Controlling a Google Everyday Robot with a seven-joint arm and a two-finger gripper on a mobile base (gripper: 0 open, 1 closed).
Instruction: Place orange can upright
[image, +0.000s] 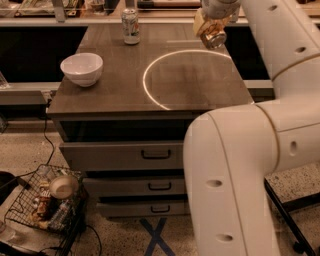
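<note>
Claw (213, 21) clasping orange can (214, 36) above dark table (115, 95), speckled floor (30, 150) below

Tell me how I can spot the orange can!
Look at the dark table with drawers, then at its far right corner, where the big white robot arm ends. The gripper there holds the orange can, tipped over. It is coppery orange, unlike the silver-white can standing upright further left.

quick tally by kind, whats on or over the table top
cans: 2, the orange can held in the gripper over the table's far right edge, plus a silver-white can
bowls: 1, a white bowl
total: 3
</note>
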